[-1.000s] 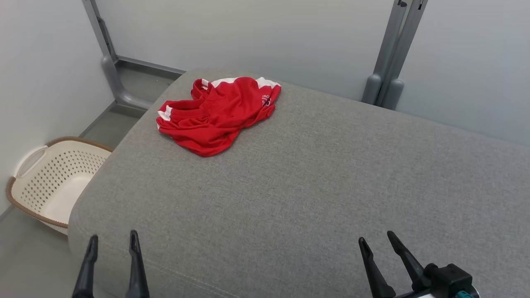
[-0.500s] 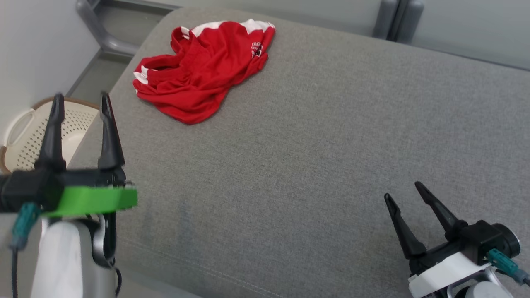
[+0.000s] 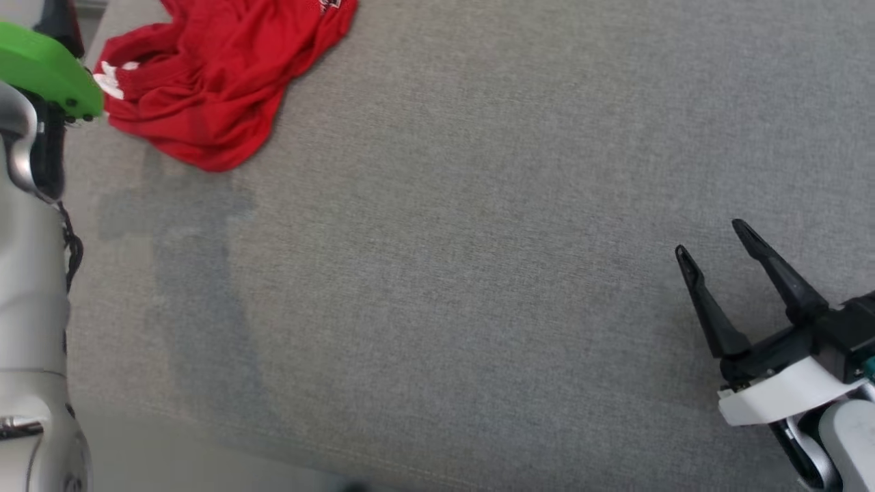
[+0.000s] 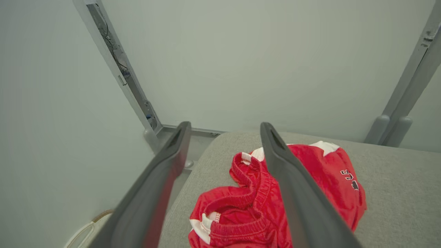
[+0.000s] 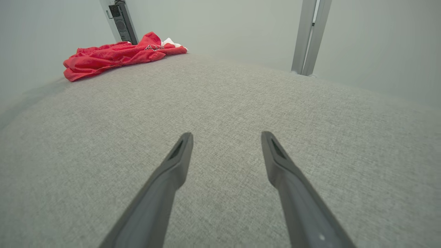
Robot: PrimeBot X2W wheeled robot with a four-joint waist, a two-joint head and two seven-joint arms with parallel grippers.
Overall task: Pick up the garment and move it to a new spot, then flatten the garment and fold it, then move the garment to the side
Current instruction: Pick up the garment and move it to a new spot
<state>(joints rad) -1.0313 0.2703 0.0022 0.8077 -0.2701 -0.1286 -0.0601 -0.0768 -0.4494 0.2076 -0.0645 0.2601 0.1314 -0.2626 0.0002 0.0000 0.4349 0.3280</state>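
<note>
a crumpled red garment [image 3: 205, 89] is lying at the far left corner of a wide grey surface [image 3: 478, 287], which is padded, rounded at its edges and covered in coarse woven fabric. the garment is showing as thin, slightly shiny sports cloth bunched into soft folds, with a gathered elastic band, white panels at its edges and a small dark printed mark. the left hand [image 4: 224, 126] is hovering over the garment's near left side, its two long, dark, tapering fingers [image 4: 162, 179] standing wide apart and gripping nothing. a bright green plastic mount [image 3: 48, 68] and a smooth pale forearm [image 3: 27, 307] are showing at the left edge. the right hand [image 3: 711, 238] is hanging low over bare fabric at the near right, well apart from the garment, its fingers also spreading wide and empty. pale matte walls [image 4: 241, 51] and grey metal posts [image 5: 308, 34] are standing beyond the far edge.
</note>
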